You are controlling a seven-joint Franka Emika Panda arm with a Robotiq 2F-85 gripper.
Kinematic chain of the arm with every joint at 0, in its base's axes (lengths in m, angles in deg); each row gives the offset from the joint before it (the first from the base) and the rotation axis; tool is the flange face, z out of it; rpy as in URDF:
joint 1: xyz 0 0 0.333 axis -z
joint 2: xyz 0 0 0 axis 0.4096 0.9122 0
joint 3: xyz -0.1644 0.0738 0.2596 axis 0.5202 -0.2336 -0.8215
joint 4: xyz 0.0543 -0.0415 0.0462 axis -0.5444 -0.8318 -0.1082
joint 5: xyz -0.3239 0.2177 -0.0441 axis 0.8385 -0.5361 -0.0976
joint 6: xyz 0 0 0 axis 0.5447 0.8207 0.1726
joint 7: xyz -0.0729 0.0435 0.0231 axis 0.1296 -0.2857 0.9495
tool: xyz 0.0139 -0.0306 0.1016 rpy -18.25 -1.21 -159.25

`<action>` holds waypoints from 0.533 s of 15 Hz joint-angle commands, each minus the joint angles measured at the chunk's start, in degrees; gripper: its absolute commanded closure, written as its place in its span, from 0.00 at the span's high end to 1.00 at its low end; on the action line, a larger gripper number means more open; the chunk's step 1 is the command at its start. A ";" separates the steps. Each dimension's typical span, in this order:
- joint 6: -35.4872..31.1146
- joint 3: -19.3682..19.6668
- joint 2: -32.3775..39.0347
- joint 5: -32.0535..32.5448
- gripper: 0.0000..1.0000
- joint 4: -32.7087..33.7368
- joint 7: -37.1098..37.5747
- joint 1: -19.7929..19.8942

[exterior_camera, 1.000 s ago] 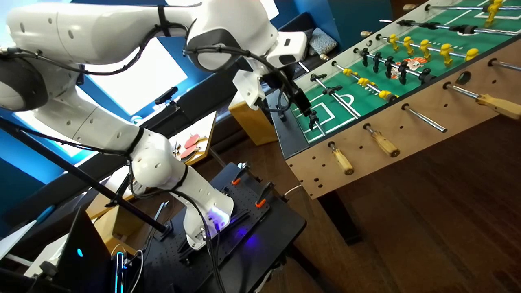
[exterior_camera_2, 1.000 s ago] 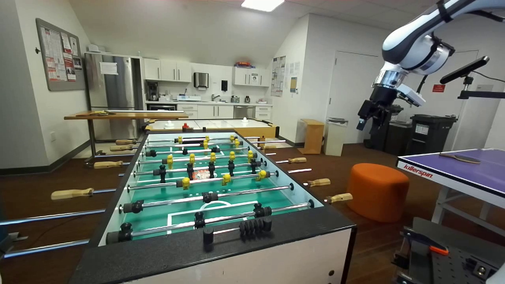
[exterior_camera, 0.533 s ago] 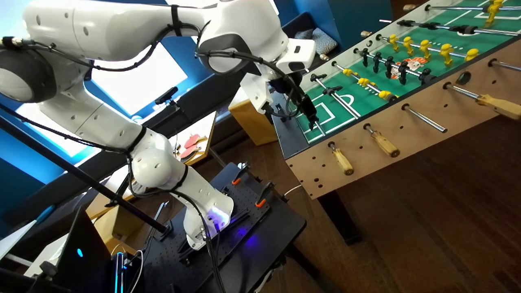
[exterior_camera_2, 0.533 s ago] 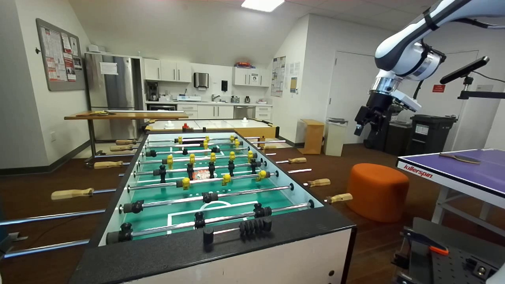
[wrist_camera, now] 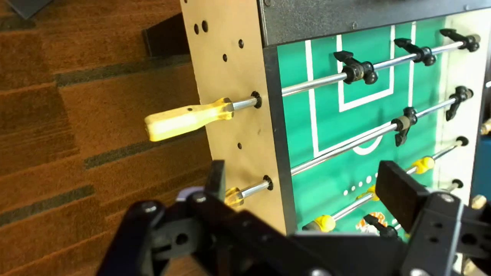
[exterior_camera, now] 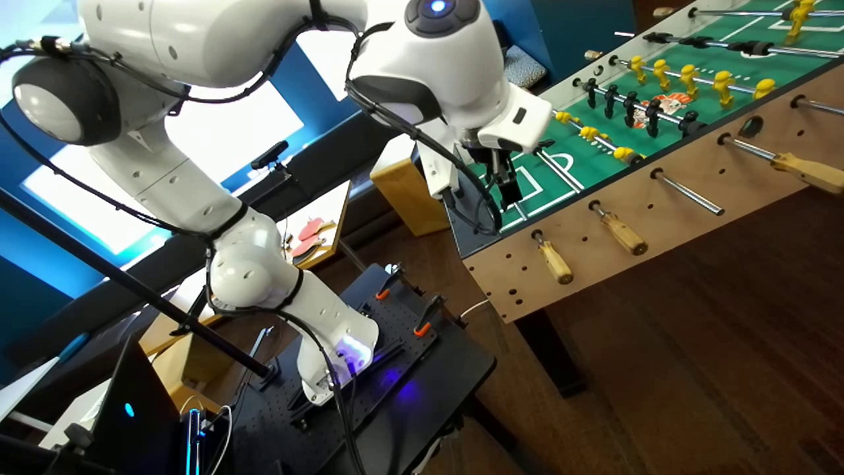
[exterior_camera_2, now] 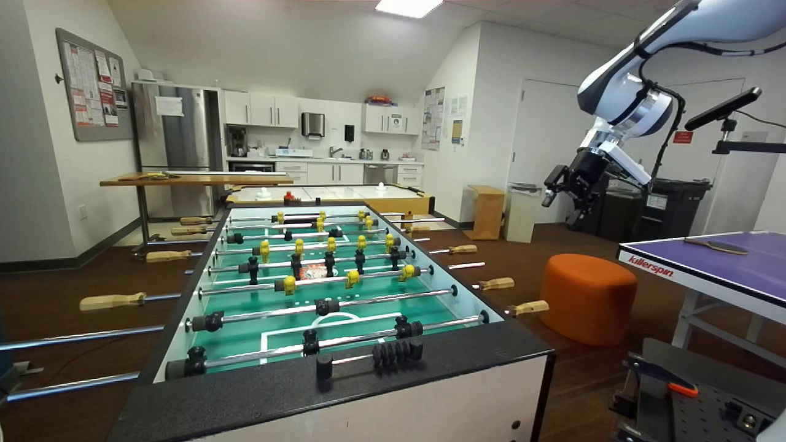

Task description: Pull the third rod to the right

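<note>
The foosball table has several metal rods. Counted from its near end, the third rod carries yellow figures, and its outer end is bare metal without a wooden handle. This bare end also shows in an exterior view. In the wrist view the third rod crosses the field below the jaws' middle; its outer end is hidden behind the gripper. My gripper is open and empty. It hangs above the table's near end in an exterior view and in the air above the handle side in an exterior view.
The first rod's wooden handle and the second rod's handle, partly covered by a finger, stick out from the table side. A fourth handle lies beyond. An orange stool and a purple table stand nearby.
The arm has moved right in an exterior view and left and slightly down in an exterior view. The wrist has tilted. The rods have not moved, and the gripper stays empty.
</note>
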 commanded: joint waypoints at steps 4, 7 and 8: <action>16.21 -3.25 22.13 -17.25 1.00 19.25 2.95 14.09; 15.96 -6.67 31.32 -25.28 1.00 26.59 7.39 18.85; 15.50 -7.92 33.66 -26.97 1.00 28.82 8.81 20.18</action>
